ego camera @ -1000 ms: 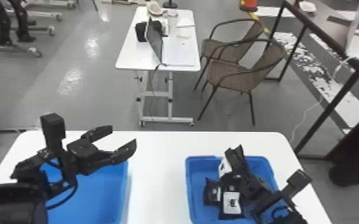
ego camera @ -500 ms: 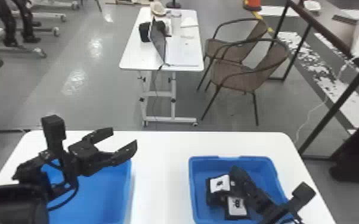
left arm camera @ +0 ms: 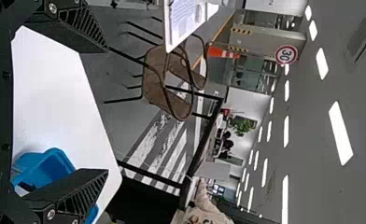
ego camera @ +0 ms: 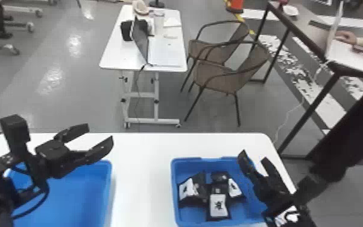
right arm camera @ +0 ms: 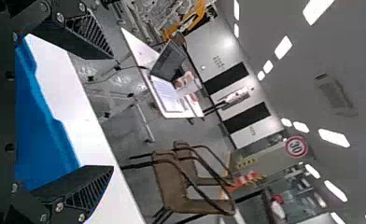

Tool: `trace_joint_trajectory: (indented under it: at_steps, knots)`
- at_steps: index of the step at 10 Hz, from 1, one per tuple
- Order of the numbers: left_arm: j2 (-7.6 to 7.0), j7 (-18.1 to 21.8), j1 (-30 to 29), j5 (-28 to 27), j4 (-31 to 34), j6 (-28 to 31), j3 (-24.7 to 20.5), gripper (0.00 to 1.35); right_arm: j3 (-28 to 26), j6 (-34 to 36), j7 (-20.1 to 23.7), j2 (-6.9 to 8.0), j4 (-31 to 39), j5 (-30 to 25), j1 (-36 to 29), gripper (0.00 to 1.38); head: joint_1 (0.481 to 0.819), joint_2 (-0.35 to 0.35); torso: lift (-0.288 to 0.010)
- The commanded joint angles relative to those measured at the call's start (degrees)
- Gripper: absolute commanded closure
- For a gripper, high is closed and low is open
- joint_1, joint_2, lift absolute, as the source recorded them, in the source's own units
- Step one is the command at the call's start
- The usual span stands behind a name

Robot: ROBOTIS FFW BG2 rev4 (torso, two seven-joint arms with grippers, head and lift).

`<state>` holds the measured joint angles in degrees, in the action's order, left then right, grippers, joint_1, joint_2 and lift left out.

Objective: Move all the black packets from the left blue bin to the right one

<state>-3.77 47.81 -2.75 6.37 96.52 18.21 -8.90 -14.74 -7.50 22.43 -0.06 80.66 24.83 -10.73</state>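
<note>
Black packets lie in the right blue bin — the nearest's long axis runs 12-to-6, the 9 o'clock one's towards 1. Fingers spread — left gripper at 1 o'clock of the left blue bin, right gripper at the right bin's 2.

Left bin, right bin blue. Packets black, labels white with black marks. Table white. Chairs brown. Cone orange. Sign white, red-rimmed.
</note>
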Motion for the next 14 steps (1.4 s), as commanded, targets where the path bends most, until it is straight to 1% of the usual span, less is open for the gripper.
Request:
trace_joint_trajectory:
  at_steps: [1,2,3,4,5,6,7,9,10,11,12,14]
  knots:
    - [0.34,-0.08,-1.82,-0.05,-0.01,-6.17,-1.82,0.12,-0.12,-1.82,-0.37,0.11,7.75,-6.81,-4.39,0.15,0.695,-0.162,0.000]
    - [0.78,-0.87,-4.19,-0.66,-0.45,-12.41,-3.32,0.12,-0.03,-2.79,-1.07,0.11,12.68,-13.14,-7.02,0.15,0.695,-0.157,0.000]
    - [1.75,-2.98,-7.44,0.22,-0.45,-16.54,-4.55,0.12,-0.03,-5.60,-1.07,0.11,15.31,-17.45,-9.13,0.15,0.695,-0.142,0.000]
    - [3.42,-6.50,-11.13,0.22,-0.28,-21.64,-5.16,0.12,-0.29,-9.20,-1.43,0.11,16.81,-19.91,-11.24,0.16,0.695,-0.117,0.000]
    - [3.92,-10.54,-15.09,0.31,-0.28,-27.70,-5.69,0.12,-0.47,-11.31,-2.04,0.11,17.77,-20.52,-13.70,0.16,0.695,-0.106,0.000]
    - [3.92,-14.06,-19.04,0.75,-0.28,-31.57,-6.22,0.12,-0.47,-14.39,-3.80,0.11,17.51,-21.14,-16.08,0.17,0.695,-0.089,0.000]
    - [3.92,-16.08,-22.12,0.48,-0.28,-35.70,-6.66,0.12,-0.56,-18.78,-4.24,0.11,15.49,-20.96,-17.83,0.17,0.695,-0.075,0.000]
    - [3.92,-16.08,-24.58,-1.63,-0.10,-37.90,-6.13,0.12,-0.47,-23.26,-4.33,0.11,12.50,-22.10,-20.91,0.17,0.695,-0.055,0.000]
    - [3.92,-17.49,-25.46,-2.07,-0.10,-38.60,-5.43,0.12,-0.47,-29.07,-4.41,0.11,8.72,-21.49,-21.26,0.17,0.695,-0.060,0.000]
    - [3.92,-18.63,-25.99,-2.42,-0.10,-39.66,-5.69,0.12,-0.29,-31.97,-5.03,0.11,6.79,-21.05,-21.96,0.17,0.695,-0.064,0.000]
    - [3.92,-18.89,-26.34,-2.42,-0.10,-39.92,-5.87,0.12,0.15,-31.97,-6.87,0.11,6.79,-22.10,-22.76,0.17,0.695,-0.068,0.000]
    - [3.92,-18.89,-26.16,-2.33,-0.10,-39.83,-5.52,0.12,0.15,-31.97,-7.23,0.11,6.44,-23.16,-22.23,0.17,0.695,-0.065,0.000]
